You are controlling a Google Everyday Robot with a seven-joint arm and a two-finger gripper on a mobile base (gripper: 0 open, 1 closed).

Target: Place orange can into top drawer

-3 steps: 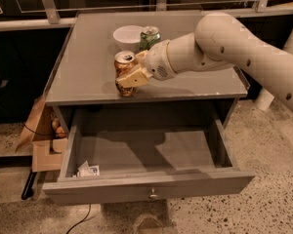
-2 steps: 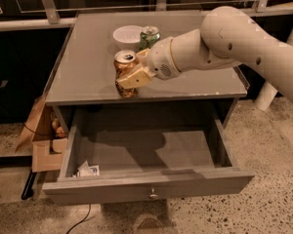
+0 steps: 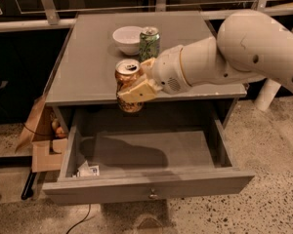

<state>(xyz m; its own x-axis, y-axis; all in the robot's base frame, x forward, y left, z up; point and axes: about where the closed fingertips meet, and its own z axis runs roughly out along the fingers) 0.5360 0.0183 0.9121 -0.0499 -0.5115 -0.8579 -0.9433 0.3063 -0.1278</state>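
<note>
The orange can (image 3: 127,77) has a copper rim and a silver top. My gripper (image 3: 135,84) is shut on the orange can and holds it upright, lifted off the grey table top (image 3: 88,67) at its front edge, above the back of the open top drawer (image 3: 151,155). The drawer is pulled fully out below the table, with a small round metal knob (image 3: 153,195) at the centre of its front panel. My tan fingers (image 3: 139,90) wrap the can's middle. The arm comes in from the right.
A green-and-white can (image 3: 149,43) and a white bowl (image 3: 127,38) stand on the table behind the gripper. A small white packet (image 3: 88,170) lies in the drawer's front left corner. A cardboard box (image 3: 44,145) sits on the floor left of the table.
My gripper has lifted the orange can off the table top and carried it forward to the table's front edge, over the open drawer.
</note>
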